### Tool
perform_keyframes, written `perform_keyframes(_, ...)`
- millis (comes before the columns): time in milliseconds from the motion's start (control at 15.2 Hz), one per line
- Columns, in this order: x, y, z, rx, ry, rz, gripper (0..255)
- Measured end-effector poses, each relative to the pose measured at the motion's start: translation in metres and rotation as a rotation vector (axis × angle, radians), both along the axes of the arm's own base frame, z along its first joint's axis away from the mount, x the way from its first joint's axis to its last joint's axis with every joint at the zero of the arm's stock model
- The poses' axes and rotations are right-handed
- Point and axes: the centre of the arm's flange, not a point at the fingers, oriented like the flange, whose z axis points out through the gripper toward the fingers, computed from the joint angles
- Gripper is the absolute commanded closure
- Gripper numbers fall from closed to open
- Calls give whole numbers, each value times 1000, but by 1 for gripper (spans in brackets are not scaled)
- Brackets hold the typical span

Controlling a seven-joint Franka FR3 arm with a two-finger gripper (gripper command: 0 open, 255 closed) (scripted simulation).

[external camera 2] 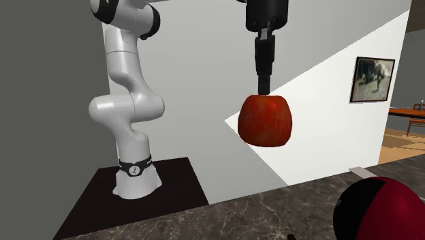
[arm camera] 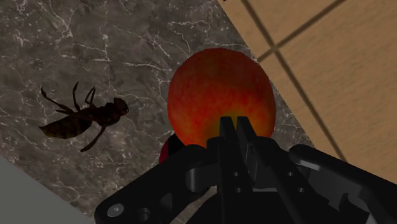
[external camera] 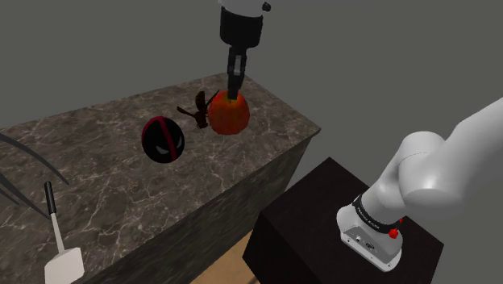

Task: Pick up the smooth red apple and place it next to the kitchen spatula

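Note:
A smooth red apple (external camera: 229, 113) with orange patches hangs in the air above the far end of the dark marbled counter (external camera: 121, 185). My black gripper (external camera: 234, 90) points straight down and is shut on the apple's top. From the second exterior view the apple (external camera 2: 266, 120) dangles below the gripper (external camera 2: 263, 87), clear of the counter. In the wrist view the gripper (arm camera: 234, 127) pinches the top of the apple (arm camera: 219, 95), its fingers almost touching. The spatula (external camera: 64, 265), with a white blade and a black handle, lies at the counter's near left corner, far from the apple.
A black ball with red stripes (external camera: 164, 139) sits mid-counter, also low at the right as the ball (external camera 2: 381, 208). A dark insect figure (external camera: 196, 109) lies just left of the apple. The dark stand (external camera: 322, 218) is at lower right. Wooden floor (arm camera: 331, 63) lies beyond the counter's edge.

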Motion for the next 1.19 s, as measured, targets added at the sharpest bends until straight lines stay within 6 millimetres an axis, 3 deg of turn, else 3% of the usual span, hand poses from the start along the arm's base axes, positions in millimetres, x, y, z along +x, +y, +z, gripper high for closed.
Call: perform_keyframes(1188, -1, 242, -1, 1, 0, 1, 255)
